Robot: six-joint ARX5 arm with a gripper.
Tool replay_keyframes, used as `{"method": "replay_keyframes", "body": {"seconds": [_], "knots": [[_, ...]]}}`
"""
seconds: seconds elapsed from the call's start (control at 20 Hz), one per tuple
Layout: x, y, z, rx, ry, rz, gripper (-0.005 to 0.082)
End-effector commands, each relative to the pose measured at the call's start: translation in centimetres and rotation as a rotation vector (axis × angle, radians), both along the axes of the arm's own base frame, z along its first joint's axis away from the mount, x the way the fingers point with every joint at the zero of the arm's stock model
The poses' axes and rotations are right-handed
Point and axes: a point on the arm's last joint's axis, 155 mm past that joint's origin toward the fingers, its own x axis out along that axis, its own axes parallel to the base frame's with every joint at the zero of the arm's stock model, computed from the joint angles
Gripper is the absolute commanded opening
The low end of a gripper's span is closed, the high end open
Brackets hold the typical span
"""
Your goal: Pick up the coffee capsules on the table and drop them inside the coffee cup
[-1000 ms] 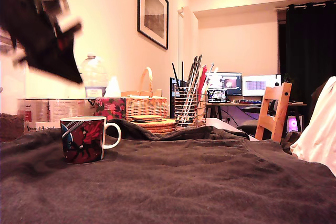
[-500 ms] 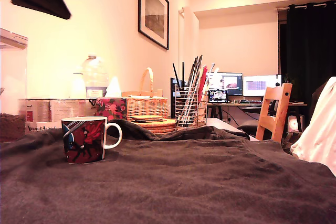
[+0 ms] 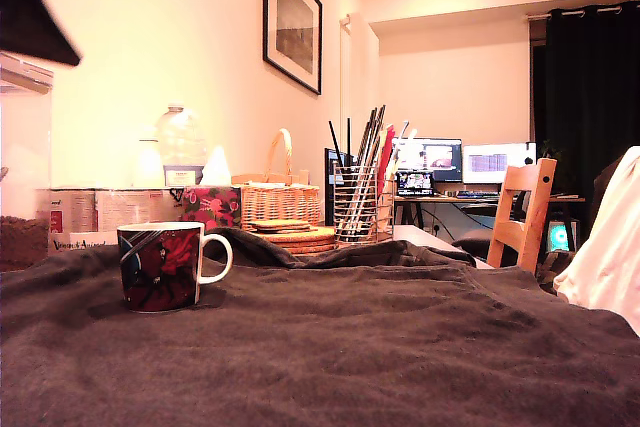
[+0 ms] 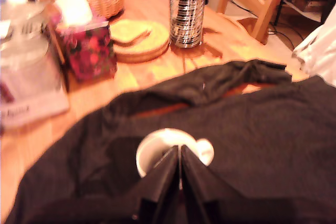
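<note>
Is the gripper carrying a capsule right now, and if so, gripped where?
Nothing visible is held: the gripper fingers are closed together, high above the coffee cup.

Wicker basket (image 3: 278, 199) far behind, beside floral tissue box (image 3: 210, 206). Stacked woven coasters (image 3: 290, 235) near wire-mesh utensil holder (image 3: 356, 205). Framed picture (image 3: 291, 20) on wall. Wooden chair (image 3: 524, 212), monitors (image 3: 462, 160) at exterior view's right, far.

Only the mug (image 3: 160, 267) stands on the dark cloth (image 3: 380, 347). Behind it a tissue box (image 3: 210, 207), basket (image 3: 280, 202) and utensil holder (image 3: 355, 205) crowd the desk (image 4: 157, 72).
</note>
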Motion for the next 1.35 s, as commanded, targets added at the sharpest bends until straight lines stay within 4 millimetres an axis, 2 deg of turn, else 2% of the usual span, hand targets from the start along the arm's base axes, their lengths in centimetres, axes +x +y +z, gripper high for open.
{"method": "replay_keyframes", "body": {"seconds": [0.0,0.3,0.7,1.15,1.3], "knots": [[-0.7,0.6,-1.3,-0.008,0.010,0.019,-0.0020],[-2.9,2.5,-2.9,-0.050,-0.006,0.094,-0.0020],[-5.5,4.0,-5.5,-0.137,-0.033,0.172,-0.0020],[-7.5,4.4,-8.2,-0.194,-0.033,0.192,-0.0020],[-7.8,4.6,-8.4,-0.193,-0.028,0.201,-0.0020]]}}
